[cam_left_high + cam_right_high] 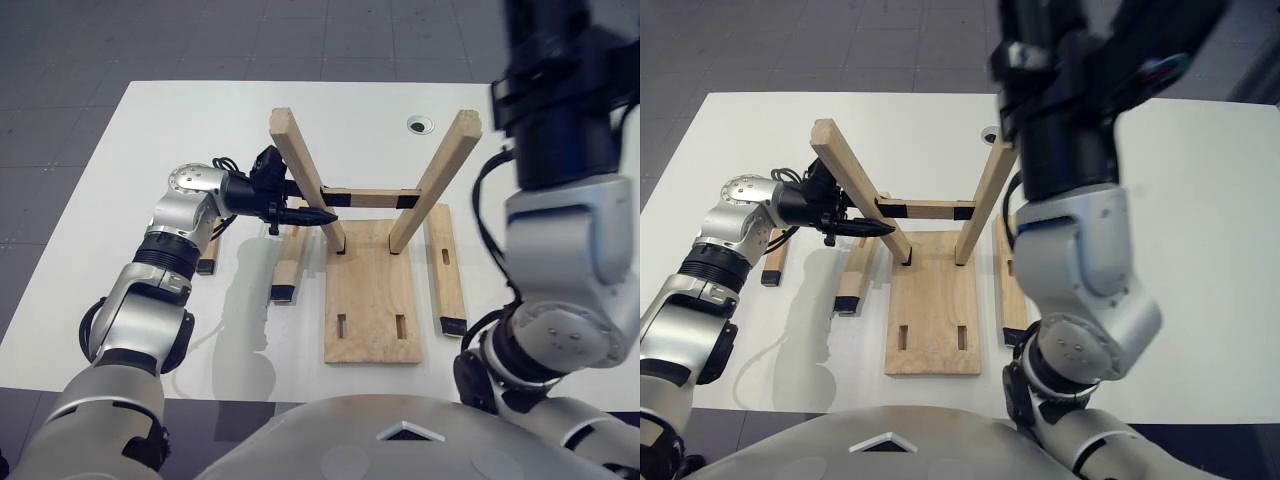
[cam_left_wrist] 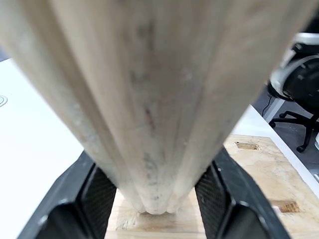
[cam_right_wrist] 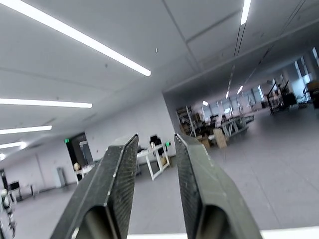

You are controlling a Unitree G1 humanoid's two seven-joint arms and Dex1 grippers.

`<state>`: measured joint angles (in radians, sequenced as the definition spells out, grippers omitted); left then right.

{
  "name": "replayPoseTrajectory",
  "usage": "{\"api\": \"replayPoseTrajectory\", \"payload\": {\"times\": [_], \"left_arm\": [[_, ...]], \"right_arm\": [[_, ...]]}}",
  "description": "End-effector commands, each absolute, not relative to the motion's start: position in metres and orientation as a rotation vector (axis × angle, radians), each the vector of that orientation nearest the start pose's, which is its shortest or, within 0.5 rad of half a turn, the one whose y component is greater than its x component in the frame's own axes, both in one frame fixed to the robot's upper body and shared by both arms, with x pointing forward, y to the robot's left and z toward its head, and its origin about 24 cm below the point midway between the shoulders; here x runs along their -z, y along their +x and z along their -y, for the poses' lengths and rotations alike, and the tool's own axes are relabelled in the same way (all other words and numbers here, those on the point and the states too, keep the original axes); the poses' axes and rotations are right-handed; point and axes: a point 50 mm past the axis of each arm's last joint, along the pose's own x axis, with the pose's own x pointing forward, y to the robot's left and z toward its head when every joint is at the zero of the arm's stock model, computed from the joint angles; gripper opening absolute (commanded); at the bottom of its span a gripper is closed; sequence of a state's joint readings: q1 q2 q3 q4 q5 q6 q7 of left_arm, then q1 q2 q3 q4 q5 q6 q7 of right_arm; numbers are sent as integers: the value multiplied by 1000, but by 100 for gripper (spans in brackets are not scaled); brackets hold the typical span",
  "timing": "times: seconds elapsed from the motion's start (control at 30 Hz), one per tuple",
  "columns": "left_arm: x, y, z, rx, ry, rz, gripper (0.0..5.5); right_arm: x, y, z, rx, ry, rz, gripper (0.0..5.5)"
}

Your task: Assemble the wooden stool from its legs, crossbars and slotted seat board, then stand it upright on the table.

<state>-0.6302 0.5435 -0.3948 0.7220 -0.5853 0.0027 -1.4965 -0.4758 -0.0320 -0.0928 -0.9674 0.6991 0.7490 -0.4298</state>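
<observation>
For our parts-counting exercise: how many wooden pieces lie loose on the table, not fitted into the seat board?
3. A loose piece right of the seat board; a second piece left of it; a third piece farther left, partly under the left arm. Others may be hidden.

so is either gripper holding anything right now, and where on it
The left gripper clamps the left leg low down, near the seat board. The right gripper is mostly shut and empty.

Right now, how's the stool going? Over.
Left end effector shut on standing leg. Right end effector mostly shut, raised. Other leg, crossbar up in seat board; near slots empty. Loose legs beside it.
</observation>
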Motion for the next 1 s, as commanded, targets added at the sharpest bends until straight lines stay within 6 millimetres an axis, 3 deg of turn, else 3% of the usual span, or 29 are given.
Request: {"api": "replayPoseTrajectory", "payload": {"times": [0.03, 0.13, 0.2, 0.37, 0.57, 0.7, 1.0], "left_arm": [[80, 212, -203, 1193, 184, -1146, 205], [75, 213, -198, 1224, 205, -1096, 205], [68, 215, -194, 1254, 194, -1044, 205], [49, 214, -182, 1382, 182, -948, 205], [37, 187, -191, 1659, 146, -1029, 205], [39, 174, -198, 1700, 140, -1121, 205], [51, 169, -199, 1638, 151, -1195, 205]], "right_arm": [[-293, 178, 198, 82, 420, 744, 134], [-272, 183, 236, 319, 417, 640, 134], [-263, 186, 251, 409, 400, 585, 134], [-237, 198, 248, 403, 371, 428, 134], [-204, 215, 250, 388, 314, 251, 134], [-201, 216, 248, 376, 307, 243, 134], [-201, 214, 239, 344, 309, 249, 134]]}}
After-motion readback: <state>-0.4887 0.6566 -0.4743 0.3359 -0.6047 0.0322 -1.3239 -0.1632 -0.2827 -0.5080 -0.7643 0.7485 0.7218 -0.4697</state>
